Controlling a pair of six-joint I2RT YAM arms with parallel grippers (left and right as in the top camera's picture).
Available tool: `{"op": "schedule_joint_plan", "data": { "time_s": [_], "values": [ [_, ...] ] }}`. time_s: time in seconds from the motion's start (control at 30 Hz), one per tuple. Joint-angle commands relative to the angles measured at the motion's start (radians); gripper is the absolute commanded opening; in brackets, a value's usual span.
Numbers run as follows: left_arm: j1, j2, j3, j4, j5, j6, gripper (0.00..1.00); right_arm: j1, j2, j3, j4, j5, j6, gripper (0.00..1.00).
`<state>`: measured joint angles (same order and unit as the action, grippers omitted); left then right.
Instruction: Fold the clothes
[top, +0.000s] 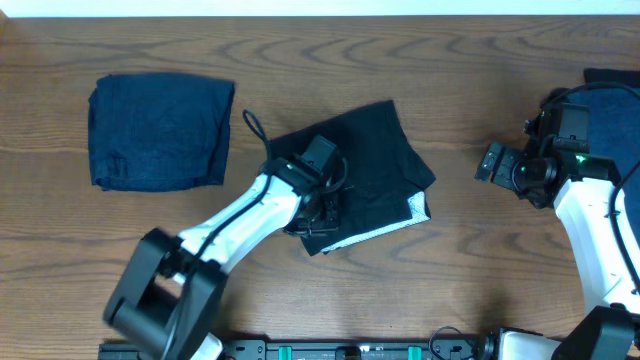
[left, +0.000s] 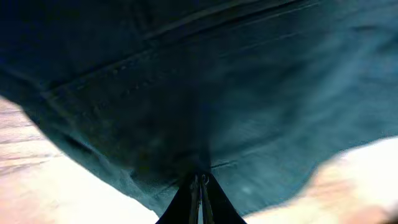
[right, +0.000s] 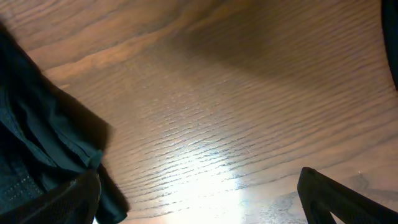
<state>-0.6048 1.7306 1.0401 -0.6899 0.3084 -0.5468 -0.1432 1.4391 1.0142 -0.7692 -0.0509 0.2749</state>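
Note:
A black garment (top: 380, 160) lies mostly flat in the middle of the table, its pale inner edge (top: 385, 228) showing along the near side. My left gripper (top: 322, 205) sits on its left part. In the left wrist view the fingers (left: 199, 180) are pressed together with dark fabric (left: 249, 93) gathered at their tips. A navy garment (top: 160, 130) lies folded at the far left. My right gripper (top: 490, 163) hangs open to the right of the black garment, nothing between its fingers (right: 199, 205), with dark cloth (right: 37, 143) at the left of its view.
Another dark blue cloth (top: 612, 110) lies at the right edge, partly under my right arm. A black cord loop (top: 252, 125) sticks out beside the black garment. Bare wood (right: 236, 106) lies under the right gripper.

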Motion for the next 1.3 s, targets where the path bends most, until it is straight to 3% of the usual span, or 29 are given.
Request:
{"op": "schedule_joint_plan", "data": {
  "time_s": [0.0, 0.13, 0.43, 0.63, 0.93, 1.0, 1.13, 1.27],
  "values": [
    [-0.001, 0.072, -0.005, -0.005, -0.015, 0.010, 0.06, -0.006, -0.006, 0.007, -0.002, 0.018, -0.003, 0.99],
    [0.000, 0.146, -0.005, -0.025, -0.091, 0.052, 0.06, -0.006, -0.006, 0.007, -0.002, 0.018, -0.003, 0.99],
    [0.015, 0.152, -0.003, -0.133, -0.587, 0.068, 0.06, -0.006, -0.006, 0.007, -0.002, 0.018, -0.003, 0.99],
    [0.040, 0.151, 0.035, -0.126, -0.612, 0.104, 0.06, -0.006, -0.006, 0.007, -0.002, 0.018, -0.003, 0.99],
    [0.040, 0.050, 0.286, -0.301, -0.610, 0.105, 0.07, -0.006, -0.006, 0.007, -0.002, 0.018, -0.003, 0.99],
    [0.044, 0.013, 0.322, -0.331, -0.610, 0.105, 0.17, -0.006, -0.006, 0.007, -0.002, 0.018, -0.003, 0.99],
    [0.080, -0.061, 0.343, -0.389, -0.605, 0.105, 0.59, -0.006, -0.006, 0.007, -0.002, 0.018, -0.003, 0.99],
    [0.151, -0.087, 0.342, -0.436, -0.476, 0.117, 0.75, -0.006, -0.006, 0.007, -0.002, 0.018, -0.003, 0.99]
  ]
}}
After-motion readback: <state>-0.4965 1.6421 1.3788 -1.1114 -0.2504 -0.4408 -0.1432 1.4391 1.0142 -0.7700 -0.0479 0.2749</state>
